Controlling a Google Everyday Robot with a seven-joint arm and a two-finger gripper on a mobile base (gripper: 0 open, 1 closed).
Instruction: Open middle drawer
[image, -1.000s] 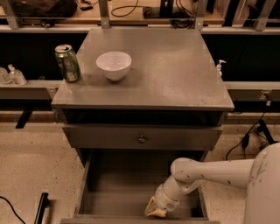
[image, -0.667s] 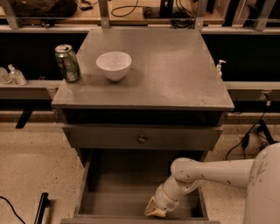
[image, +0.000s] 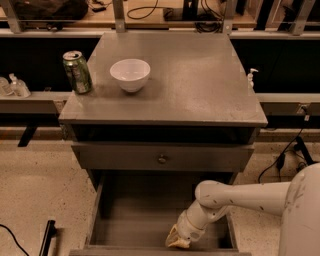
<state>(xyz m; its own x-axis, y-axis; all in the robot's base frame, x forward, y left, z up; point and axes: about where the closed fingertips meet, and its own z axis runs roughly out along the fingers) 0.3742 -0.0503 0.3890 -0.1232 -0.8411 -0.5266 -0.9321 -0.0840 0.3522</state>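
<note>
The middle drawer (image: 140, 220) of the grey cabinet stands pulled far out toward the camera, showing a plain grey box inside. Its front wall (image: 125, 251) runs along the bottom edge of the view, and its knob is out of view. My gripper (image: 177, 240) is down inside the drawer at the front right, against the inner side of the front wall. The white arm (image: 240, 197) reaches in from the lower right. Above the open drawer is the top drawer front (image: 115, 157) with its round metal knob (image: 161, 159). The lowest drawer is hidden.
On the cabinet top (image: 200, 85) a green soda can (image: 77, 72) stands at the left and a white bowl (image: 130, 74) next to it. Shelving with bottles and cables runs behind. A cable (image: 282, 160) lies on the speckled floor at the right.
</note>
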